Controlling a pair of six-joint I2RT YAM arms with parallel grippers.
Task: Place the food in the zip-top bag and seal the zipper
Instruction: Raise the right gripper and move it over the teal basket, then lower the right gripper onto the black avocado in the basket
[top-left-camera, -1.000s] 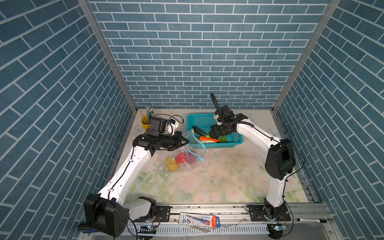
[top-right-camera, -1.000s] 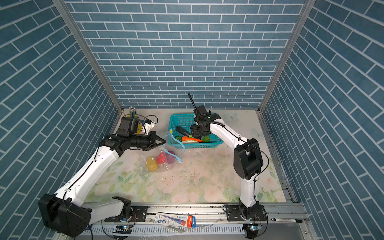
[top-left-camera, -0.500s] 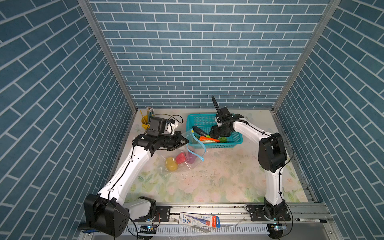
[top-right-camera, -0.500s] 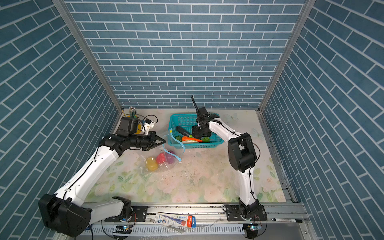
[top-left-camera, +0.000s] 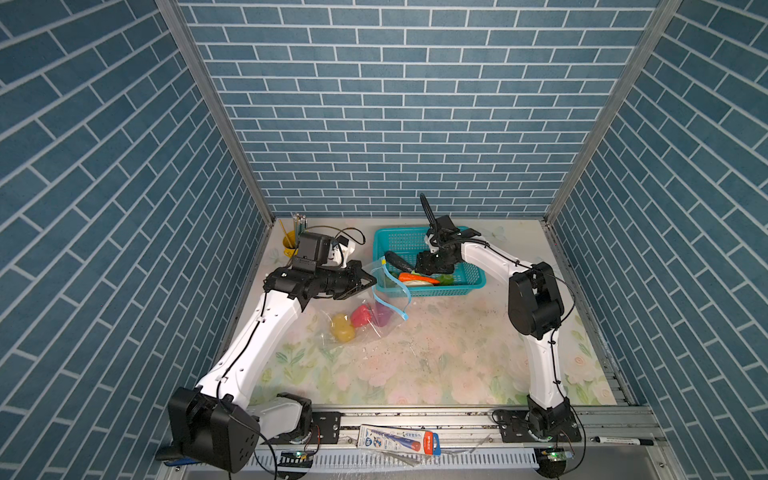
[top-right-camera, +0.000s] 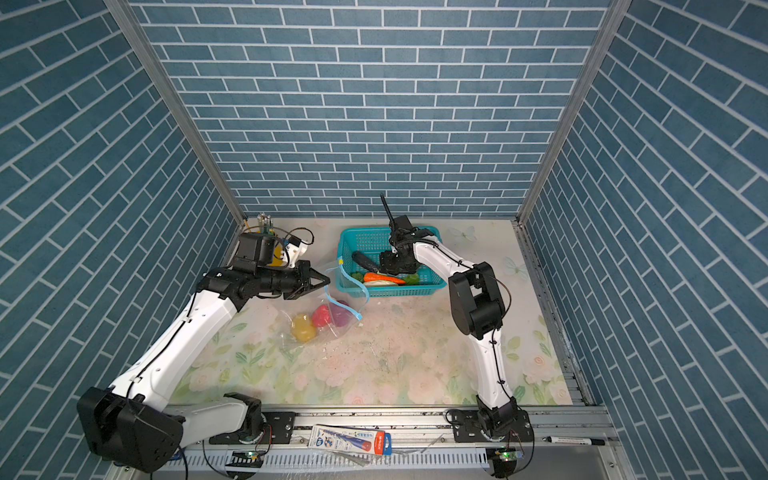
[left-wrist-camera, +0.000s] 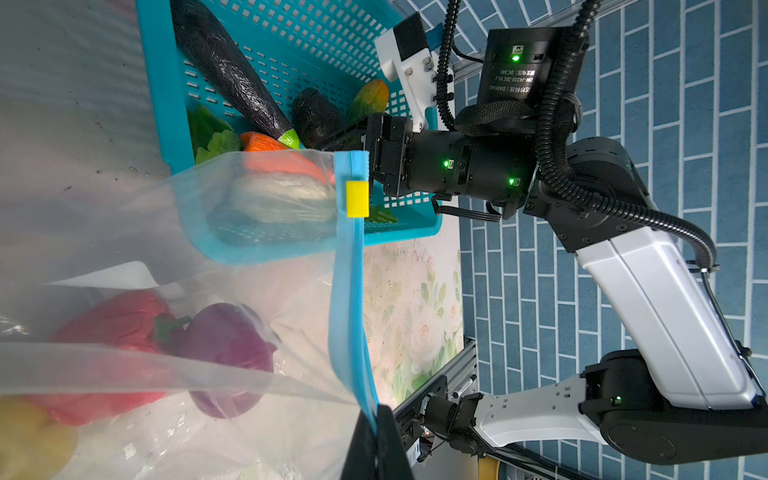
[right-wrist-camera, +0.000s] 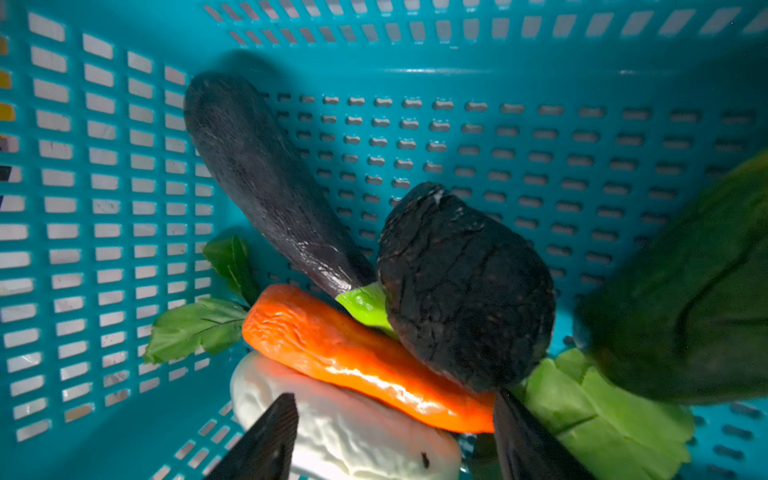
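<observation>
The left tool (top-left-camera: 370, 284) was pressed together on the zipper (left-wrist-camera: 350, 291), holding the zip-top bag (left-wrist-camera: 270, 291) mouth raised, likely for loading; red pepper (top-right-camera: 322, 316), purple onion (top-right-camera: 341, 319) and yellow potato (top-right-camera: 303, 328) lay inside; the right tool (right-wrist-camera: 395, 440), spread, hung over the carrot (right-wrist-camera: 357, 357) in the basket (top-left-camera: 449, 289).

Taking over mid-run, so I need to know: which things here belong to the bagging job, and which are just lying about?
Job: bag, zipper, pepper, onion, potato, eggplant, carrot, radish, greens; left gripper shut on zipper, right gripper open over carrot.
Lying about: pen cup, packet, marker; basket is only the container.
</observation>
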